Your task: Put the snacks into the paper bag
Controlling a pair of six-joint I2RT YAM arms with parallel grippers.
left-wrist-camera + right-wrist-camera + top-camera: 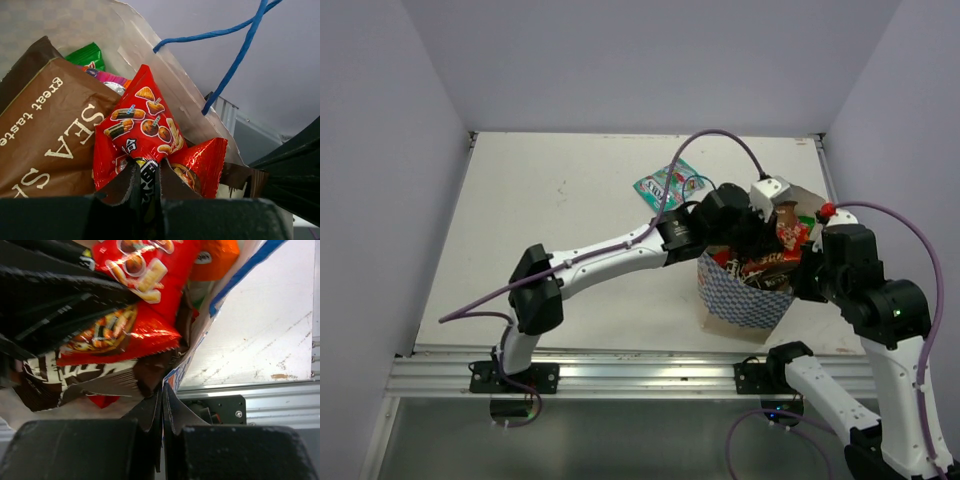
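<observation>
Currently | bag (pixel 745 300): right side of table (pixel 550 240), nearly full | left claw (pixel 145 175): pinched shut on red packet (pixel 145 125) inside bag mouth | right claw (pixel 162 395): nipped shut on bag rim | outstanding: teal packet (pixel 665 185), loose on table beyond bag | task judged near done

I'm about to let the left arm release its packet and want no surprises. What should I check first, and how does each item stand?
1. Grip of left end effector on red packet, inside paper bag: ok.
2. Pinch of right end effector on the bag's rim: ok.
3. Bag upright: ok.
4. Space beneath the red packet: cannot tell.
5. All snacks bagged: not ok; teal packet lies on the table behind the bag.
</observation>
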